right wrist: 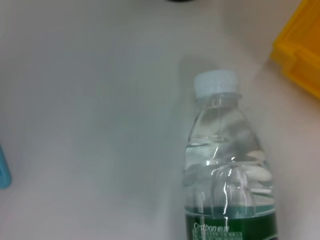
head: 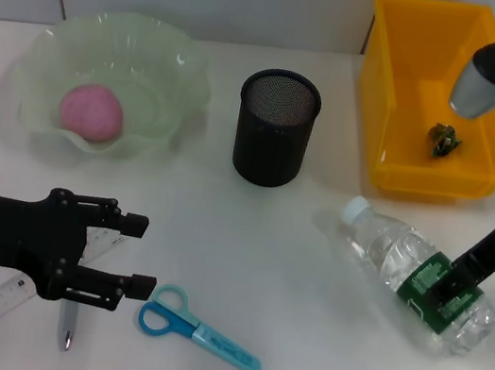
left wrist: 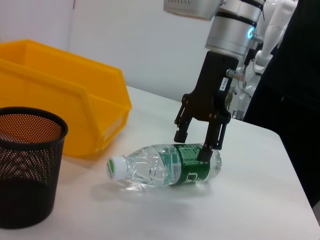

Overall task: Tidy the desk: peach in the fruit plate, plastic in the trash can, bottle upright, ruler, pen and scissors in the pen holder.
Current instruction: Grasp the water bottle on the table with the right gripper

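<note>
Two end effectors | right end effector [left wrist: 200,142] spread apart, straddling the label of the bottle [head: 409,273] lying on its side on the surface [head: 247,242] | left end effector [head: 132,251] agape above ruler [head: 1,303] and pen [head: 67,326], beside scissors [head: 198,328]

A white worktop [head: 221,228] carries a green fruit plate [head: 42,101] at the far left, a black mesh pen holder [head: 276,128] at centre and a yellow bin [head: 408,89] at the far right. A clear water bottle [head: 389,253] lies on its side in front of the bin. Along the near edge lie blue scissors [head: 198,328], a clear ruler [head: 1,305] and a pen [head: 66,330].
</note>
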Controlling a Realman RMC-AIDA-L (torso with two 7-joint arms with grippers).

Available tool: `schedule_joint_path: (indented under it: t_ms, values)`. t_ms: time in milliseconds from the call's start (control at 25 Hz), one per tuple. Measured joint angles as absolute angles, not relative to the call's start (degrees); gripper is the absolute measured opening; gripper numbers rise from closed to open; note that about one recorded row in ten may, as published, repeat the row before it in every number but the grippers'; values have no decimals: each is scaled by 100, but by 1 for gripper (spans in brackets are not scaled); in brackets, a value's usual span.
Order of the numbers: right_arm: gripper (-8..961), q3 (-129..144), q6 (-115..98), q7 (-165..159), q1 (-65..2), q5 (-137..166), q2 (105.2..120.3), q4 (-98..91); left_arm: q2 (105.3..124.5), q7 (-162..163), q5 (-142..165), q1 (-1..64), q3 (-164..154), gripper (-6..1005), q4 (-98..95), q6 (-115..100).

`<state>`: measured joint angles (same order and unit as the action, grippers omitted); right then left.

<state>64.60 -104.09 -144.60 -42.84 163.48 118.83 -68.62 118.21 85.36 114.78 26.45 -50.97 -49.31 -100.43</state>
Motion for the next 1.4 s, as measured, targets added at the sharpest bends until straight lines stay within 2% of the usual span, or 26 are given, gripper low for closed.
schedule_joint_path:
  t_ms: [1400]
  values:
    - [807,6715,-9677,-14413,-4317,16427,11891,-5994,11812,8490,11478,2633,-5097,812,-4931,-10045]
